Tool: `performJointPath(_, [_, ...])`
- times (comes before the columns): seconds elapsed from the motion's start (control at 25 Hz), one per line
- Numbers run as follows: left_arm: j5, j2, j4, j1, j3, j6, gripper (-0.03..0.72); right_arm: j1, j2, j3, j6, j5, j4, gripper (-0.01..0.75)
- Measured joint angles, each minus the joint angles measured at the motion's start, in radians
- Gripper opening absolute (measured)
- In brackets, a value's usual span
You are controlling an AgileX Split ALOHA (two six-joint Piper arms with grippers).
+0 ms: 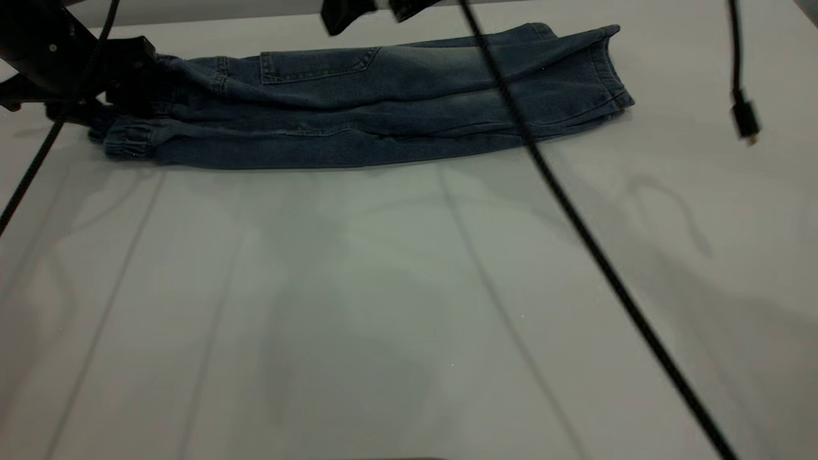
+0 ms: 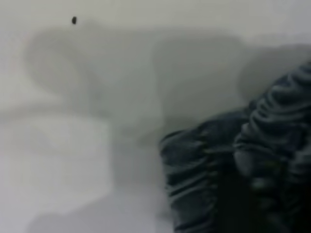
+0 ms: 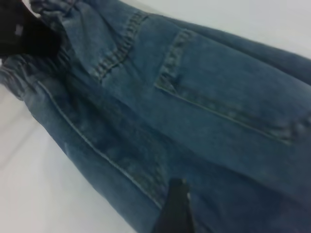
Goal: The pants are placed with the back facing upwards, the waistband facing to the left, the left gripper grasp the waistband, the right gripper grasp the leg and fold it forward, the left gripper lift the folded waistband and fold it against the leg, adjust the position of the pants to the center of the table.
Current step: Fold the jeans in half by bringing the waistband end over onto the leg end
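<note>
One pair of pants (image 1: 383, 102) lies on the white surface (image 1: 383, 306), folded lengthwise into a long narrow strip at the far side of the surface in the exterior view, well away from the near edge. Two layers of denim show, the upper one lapped over the lower. One stitched pocket (image 1: 316, 64) faces up on the upper layer. The ruched waistband (image 1: 128, 137) sits at the strip's left end, and the leg (image 1: 575, 76) runs out to the right, its gathered hems (image 1: 613, 70) stacked at the right end.

Two arms are in sight. The left pincer (image 1: 131, 76) is down at the left end of the pants, right on the waistband; its black body covers the cloth there. The left wrist view shows the crinkled waistband (image 2: 218, 179) bunched up close against the camera with bare surface (image 2: 97, 97) beyond it, so the pincer appears to be pinching the waistband, though its tips are hidden.

The right pincer (image 1: 377, 9) hangs above the middle of the strip at the top of the exterior view, clear of the cloth. One dark fingertip (image 3: 175, 208) shows in the right wrist view over the denim (image 3: 194, 121) with the pocket (image 3: 228, 92) beneath; whether this pincer is spread or pressed together I cannot tell.

Three black cables cross the exterior view: one (image 1: 575, 223) slants across the pants and the surface, one slants across the left end, another (image 1: 741, 76) dangles at the right with a plug at its end.
</note>
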Motion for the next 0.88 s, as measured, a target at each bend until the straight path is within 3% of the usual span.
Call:
performJointPath(0.08, [-0.003,-0.002,-0.004,0.000,0.000,0.000,0.104,0.010,0.028,0.000,-0.056,-0.036,0.056,0.573])
performJointPath(0.16, [0.001,-0.010,-0.007,0.000,-0.001,0.009,0.048,0.015,0.061,0.000,-0.110,-0.060,0.097,0.571])
performJointPath(0.52, [0.139,-0.090,-0.003,0.000,-0.102,0.106,0.039,0.027,0.177,0.000,-0.192,-0.075,0.165,0.522])
performJointPath(0.88, [0.264,-0.189,0.014,-0.056,-0.223,0.137,0.039,0.127,0.189,-0.045,-0.203,-0.047,0.198,0.510])
